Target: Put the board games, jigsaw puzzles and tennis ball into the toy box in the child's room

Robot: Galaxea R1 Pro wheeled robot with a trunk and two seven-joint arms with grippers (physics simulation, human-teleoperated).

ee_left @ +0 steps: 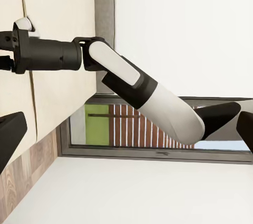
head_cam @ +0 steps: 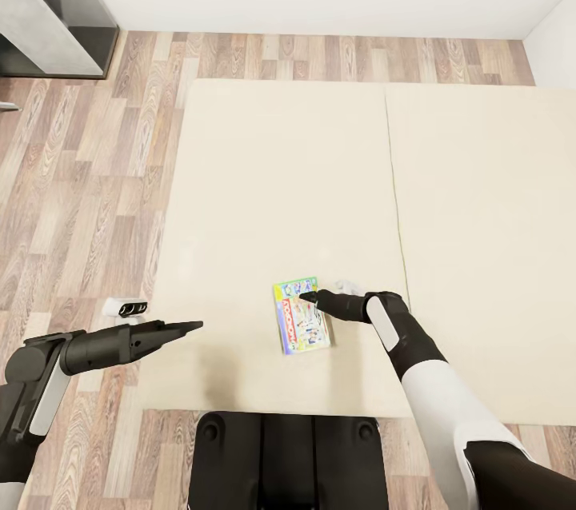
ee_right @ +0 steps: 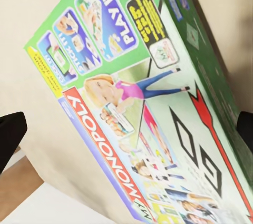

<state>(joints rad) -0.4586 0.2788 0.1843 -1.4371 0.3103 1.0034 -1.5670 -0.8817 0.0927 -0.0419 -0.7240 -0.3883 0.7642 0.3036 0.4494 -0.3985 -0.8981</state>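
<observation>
The robot stood at the near edge of the bed (head_cam: 264, 174), its plain beige mattress spreading away toward the white far wall, with wood-plank floor (head_cam: 72, 198) on the left. One board game (head_cam: 302, 315), a green box lettered "MY MONOPOLY", lay flat on the mattress close to the near edge. The right gripper (head_cam: 306, 298) reached in from the right and hung over the box's far right corner; in the right wrist view the box (ee_right: 142, 103) lay directly ahead, with the two dark fingertips (ee_right: 10, 134) spread wide on either side of it, so the claw was released and held nothing. The left gripper (head_cam: 192, 326) hovered low over the mattress's left edge, well apart from the box; its fingers (ee_left: 10, 134) likewise stood parted and empty.

The step in hand looked like the pickup of this board game. Since the box lay flat, the next move probably called for lowering the parted fingers across one edge of it and closing firmly before lifting
</observation>
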